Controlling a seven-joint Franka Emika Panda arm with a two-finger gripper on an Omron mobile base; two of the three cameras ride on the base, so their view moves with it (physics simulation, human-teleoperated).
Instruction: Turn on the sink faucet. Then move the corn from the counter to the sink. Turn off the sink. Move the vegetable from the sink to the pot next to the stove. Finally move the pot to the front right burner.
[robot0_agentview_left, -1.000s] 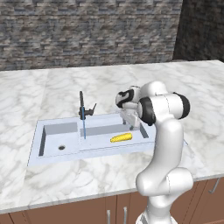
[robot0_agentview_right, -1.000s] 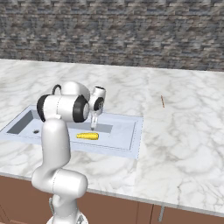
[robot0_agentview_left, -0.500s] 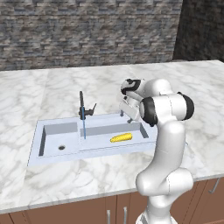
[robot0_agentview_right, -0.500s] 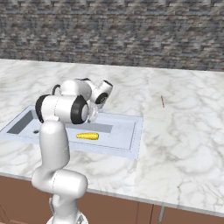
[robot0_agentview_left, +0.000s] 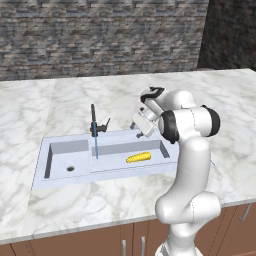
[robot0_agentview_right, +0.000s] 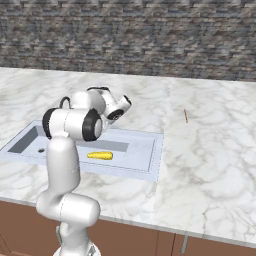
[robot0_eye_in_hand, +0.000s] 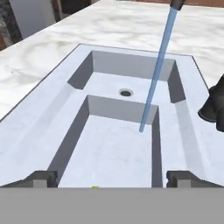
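The corn (robot0_agentview_left: 138, 158) (robot0_agentview_right: 100, 155) lies on the floor of the sink's (robot0_agentview_left: 42, 165) (robot0_agentview_right: 152, 162) wide basin, and a yellow sliver of it (robot0_eye_in_hand: 95, 187) peeks in between my fingertips. A thin blue stream (robot0_agentview_left: 96, 145) (robot0_eye_in_hand: 155, 74) runs from the black sink faucet (robot0_agentview_left: 93, 120) (robot0_eye_in_hand: 213, 107) and lands in the wide basin beside the divider. My gripper (robot0_agentview_left: 137, 129) (robot0_eye_in_hand: 112, 178) hangs open and empty above the wide basin's right end, tilted along the sink toward the faucet. The small basin's drain (robot0_eye_in_hand: 126, 92) lies beyond the divider. The pot and the stove are out of view.
White marble counter (robot0_agentview_left: 125, 200) (robot0_agentview_right: 210, 150) surrounds the sink, with a dark stone wall (robot0_agentview_left: 100, 35) behind it. A thin brown stick (robot0_agentview_right: 186, 116) lies on the counter to the right. Wooden cabinet fronts (robot0_agentview_left: 75, 242) run below the front edge.
The open hand has risen from over the corn and swung to face the faucet. The corn stays where it lay in the wide basin, and the water keeps running.
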